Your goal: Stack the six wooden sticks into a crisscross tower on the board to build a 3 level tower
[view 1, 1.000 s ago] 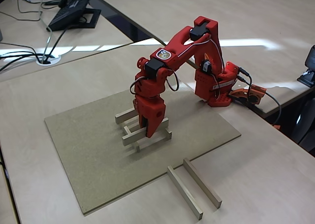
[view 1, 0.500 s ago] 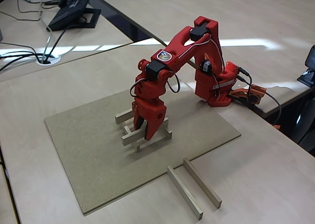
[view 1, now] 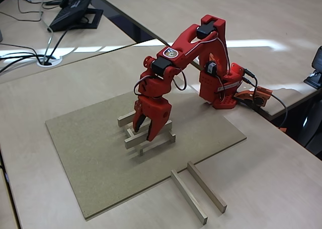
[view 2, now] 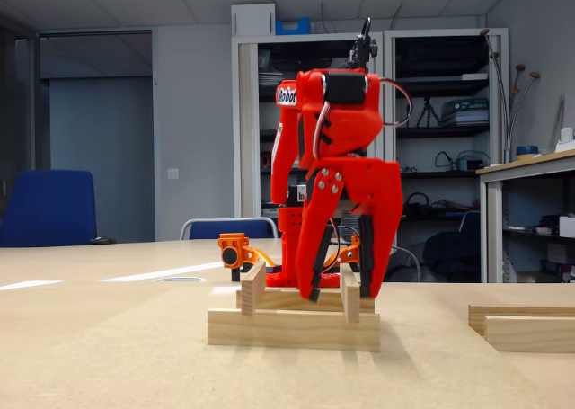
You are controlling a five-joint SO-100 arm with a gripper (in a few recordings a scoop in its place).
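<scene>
On the board (view 1: 85, 153) stands a two-level tower (view 1: 148, 136) of wooden sticks. Its two lower sticks (view 2: 292, 328) lie crosswise and two upper sticks (view 2: 252, 288) rest across them. My red gripper (view 1: 143, 132) hangs open just above the stack. From the low fixed view, the gripper (view 2: 341, 295) has its fingertips on either side of the right upper stick (view 2: 350, 292), and I cannot tell if they touch it. Two more wooden sticks (view 1: 188, 196) lie side by side on the desk off the board's front right edge.
The arm's red base (view 1: 219, 90) stands at the board's far right corner, with a small orange camera (view 1: 256, 95) and cable beside it. A desk phone (view 1: 75, 10) and cables sit far back left. Bare board (view 2: 108, 337) surrounds the stack.
The gripper was low over the stack. It has since opened, leaving the upper stick resting on the tower. The sticks have not shifted.
</scene>
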